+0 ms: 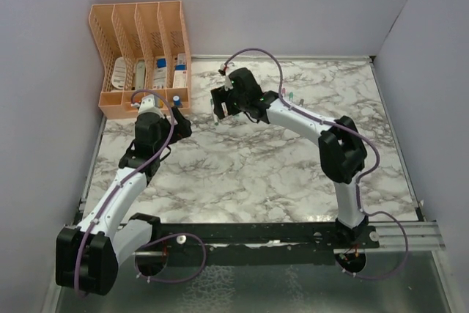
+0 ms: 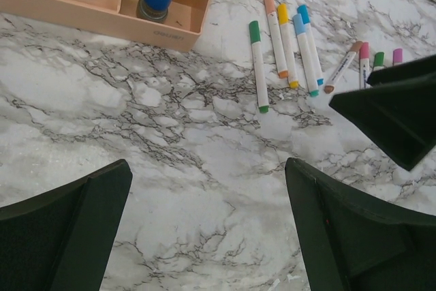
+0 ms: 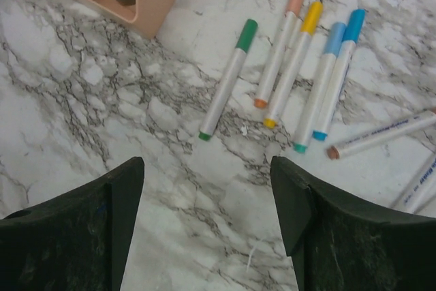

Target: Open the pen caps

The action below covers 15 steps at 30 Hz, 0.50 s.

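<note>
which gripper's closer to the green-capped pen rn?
Right. The right gripper hangs open just short of the green-capped pen; the left gripper, also open, sits farther back by the orange organizer.

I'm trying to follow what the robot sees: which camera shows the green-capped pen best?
The right wrist view: the green-capped pen lies large and whole there, cap on. The left wrist view shows the pen whole too, only smaller. In the top view I can make it out only in part; the right arm seems to cover the rest.
</note>
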Each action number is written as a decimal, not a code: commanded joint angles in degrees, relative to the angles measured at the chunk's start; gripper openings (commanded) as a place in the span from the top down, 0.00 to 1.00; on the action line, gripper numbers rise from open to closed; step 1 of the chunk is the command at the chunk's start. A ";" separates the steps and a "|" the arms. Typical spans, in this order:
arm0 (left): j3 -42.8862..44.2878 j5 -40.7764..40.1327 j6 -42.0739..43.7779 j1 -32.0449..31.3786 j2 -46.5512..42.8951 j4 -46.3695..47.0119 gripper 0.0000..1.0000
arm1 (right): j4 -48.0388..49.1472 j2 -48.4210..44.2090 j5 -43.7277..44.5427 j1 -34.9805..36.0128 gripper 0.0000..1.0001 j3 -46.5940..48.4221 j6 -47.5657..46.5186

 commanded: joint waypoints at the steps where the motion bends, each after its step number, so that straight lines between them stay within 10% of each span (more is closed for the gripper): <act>1: 1.19 1.19 -1.73 -0.26 -0.99 -2.29 0.01 | -6.34 8.88 4.06 1.79 0.27 12.56 -0.92; 15: -1.38 -1.10 -2.18 -0.25 -6.55 -4.68 0.01 | -10.14 25.02 6.08 3.45 0.44 28.74 -0.18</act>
